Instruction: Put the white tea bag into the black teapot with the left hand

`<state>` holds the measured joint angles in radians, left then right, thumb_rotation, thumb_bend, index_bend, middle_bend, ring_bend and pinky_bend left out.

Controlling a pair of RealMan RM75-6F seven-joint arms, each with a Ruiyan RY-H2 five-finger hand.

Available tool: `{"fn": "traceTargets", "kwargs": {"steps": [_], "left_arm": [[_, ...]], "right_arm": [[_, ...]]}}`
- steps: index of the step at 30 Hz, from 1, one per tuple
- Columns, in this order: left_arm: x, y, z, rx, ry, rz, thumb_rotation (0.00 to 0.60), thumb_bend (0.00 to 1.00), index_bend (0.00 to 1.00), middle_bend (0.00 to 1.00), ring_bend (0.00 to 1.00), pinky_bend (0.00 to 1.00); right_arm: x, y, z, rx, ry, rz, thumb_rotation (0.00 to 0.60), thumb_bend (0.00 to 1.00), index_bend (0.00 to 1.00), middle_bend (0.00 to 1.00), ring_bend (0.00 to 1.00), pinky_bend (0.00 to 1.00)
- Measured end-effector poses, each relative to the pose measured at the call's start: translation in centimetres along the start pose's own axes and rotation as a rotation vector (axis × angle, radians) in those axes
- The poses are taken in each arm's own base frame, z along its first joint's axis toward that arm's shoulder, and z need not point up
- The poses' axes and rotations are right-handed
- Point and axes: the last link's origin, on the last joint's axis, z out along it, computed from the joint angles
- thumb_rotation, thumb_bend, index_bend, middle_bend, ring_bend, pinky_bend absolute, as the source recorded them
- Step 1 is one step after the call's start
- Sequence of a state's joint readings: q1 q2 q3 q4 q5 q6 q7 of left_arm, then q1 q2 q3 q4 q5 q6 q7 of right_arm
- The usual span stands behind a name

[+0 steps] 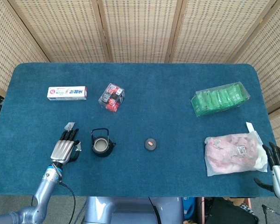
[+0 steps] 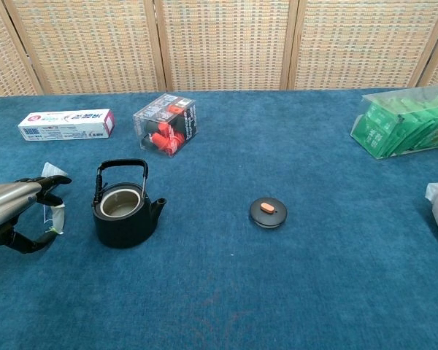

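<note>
White tea bag [image 2: 56, 216]: in the chest view we see it just beyond the left hand's fingertips, its paper tag between thumb and fingers. The head view shows the bag beyond that hand's fingertips and a bit of the tag [image 1: 70, 125] by the thumb. The black teapot [image 2: 123, 209], lid off, stands just beside the hand toward the table's centre. We find the right hand [image 1: 278, 170] only in the head view, fingers spread, holding nothing, beside a pink packet [image 1: 232, 153].
</note>
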<state>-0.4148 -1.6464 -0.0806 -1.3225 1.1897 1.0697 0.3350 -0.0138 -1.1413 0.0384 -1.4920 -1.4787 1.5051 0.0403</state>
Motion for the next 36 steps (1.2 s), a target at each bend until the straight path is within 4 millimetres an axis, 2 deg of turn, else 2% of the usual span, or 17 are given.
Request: {"fn": "traceTargets", "kwargs": {"steps": [20,29,36], "left_arm": [[1.2,-0.2,-0.6,-0.005,0.047,-0.038,0.6,0.49,0.61,0.08,0.0,0.0],[3.2,-0.1,-1.5,-0.039,0.109,-0.075,0.6,0.49,0.61,0.09,0.0,0.0],[5.7,0.3,-2.7,-0.082,0.193,-0.099,0.6,0.49,0.62,0.1,0.0,0.0]], "right_arm": [[0.2,-0.3,0.1,0.01,0.008,0.004,0.6,0.06,0.0,0.0,0.0,0.0],[0.2,-0.4,0.1,0.015,0.011,0.006,0.6,0.06,0.0,0.0,0.0,0.0],[0.2,-0.4,0.1,0.019,0.015,0.009,0.6,0.06,0.0,0.0,0.0,0.0]]}}
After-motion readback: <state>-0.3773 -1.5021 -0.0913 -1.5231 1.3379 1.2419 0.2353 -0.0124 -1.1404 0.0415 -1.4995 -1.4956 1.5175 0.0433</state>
